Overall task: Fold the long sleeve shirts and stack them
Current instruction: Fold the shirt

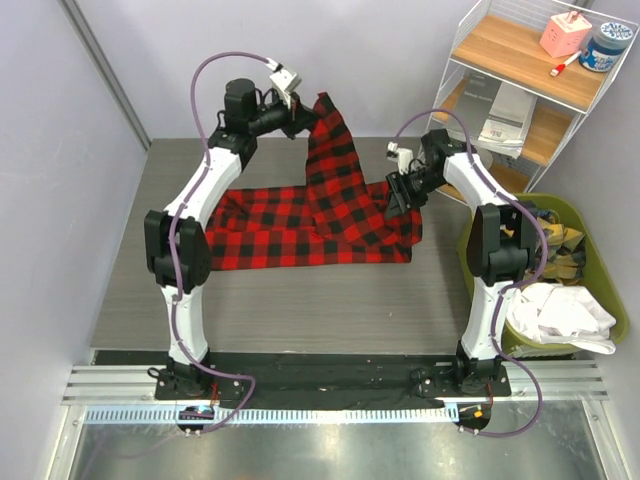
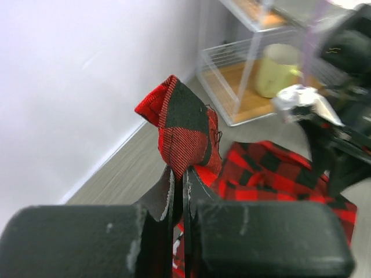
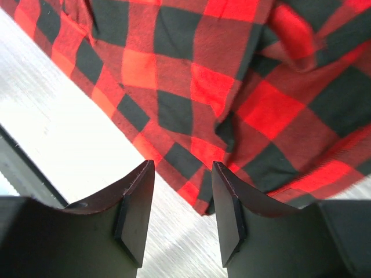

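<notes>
My left pincer [image 2: 179, 174] is closed tight on a small corner of the red-and-black checked flannel long sleeve shirt [image 1: 300, 225]. It holds this corner lifted above the far part of the grey wood-grain table [image 1: 300, 300], and the rest of the shirt lies spread on the table between my two arms. My right pincer [image 3: 182, 197] has its jaws apart, with nothing between them, just above the shirt's right edge. I think the danger is here: the left grip takes only a little cloth, so a strong pull could make it slip out. Also, the right jaws may close on one layer only, or beside the hem, and then the fold would come out crooked.
</notes>
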Controlling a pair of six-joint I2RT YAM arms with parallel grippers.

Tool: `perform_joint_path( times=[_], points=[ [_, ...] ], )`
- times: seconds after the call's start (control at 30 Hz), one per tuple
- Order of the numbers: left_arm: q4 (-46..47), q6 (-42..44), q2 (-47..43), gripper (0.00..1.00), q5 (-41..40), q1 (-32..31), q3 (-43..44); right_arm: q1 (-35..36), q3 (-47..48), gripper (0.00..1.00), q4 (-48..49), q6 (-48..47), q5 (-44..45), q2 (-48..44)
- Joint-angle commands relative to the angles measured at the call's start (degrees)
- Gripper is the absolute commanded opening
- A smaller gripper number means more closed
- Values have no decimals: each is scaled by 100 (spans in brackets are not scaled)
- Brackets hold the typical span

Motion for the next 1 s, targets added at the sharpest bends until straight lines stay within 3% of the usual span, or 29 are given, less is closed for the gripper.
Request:
perform_joint_path(
  times=[0.0, 0.1, 0.17, 0.23, 0.27, 0.33, 0.37, 0.43, 0.57, 0.7, 0.97],
  points=[
    [239, 924, -552, 0, 1639, 130, -519, 106, -209, 49, 242, 128, -375, -401],
    [-523, 1557, -1027, 0, 2544, 429, -1188, 150, -420, 47, 268, 128, -384, -409],
    [-2250, 3179, -1273, 0, 2931, 596, -1338, 185, -604, 46, 303, 119, -393, -401],
    [-3377, 5001, -1371, 0, 2845, 745, -1374, 220, -719, 45, 329, 137, -358, -392],
    [-4540, 5648, -1371, 0, 2784, 790, -1348, 229, -815, 45, 373, 145, -349, -374],
    [-5487, 6608, -1292, 0, 2442, 921, -1242, 238, -895, 44, 426, 224, -305, -313],
    [-6284, 7796, -1240, 0, 2301, 965, -1190, 238, -930, 44, 444, 233, -296, -278],
    [-6878, 8674, -1029, 0, 1853, 1106, -1119, 246, -957, 43, 461, 286, -227, -173],
    [-6715, 9502, -896, 0, 1370, 1396, -1347, 246, -957, 42, 470, 304, -130, -32],
    [-5881, 10074, -905, 0, 965, 1572, -1742, 264, -957, 40, 383, 207, -103, -14],
    [-5809, 11349, -536, 1, 490, 1888, -1751, 264, -869, 40, 13, -65, -59, -93]
  ],
)
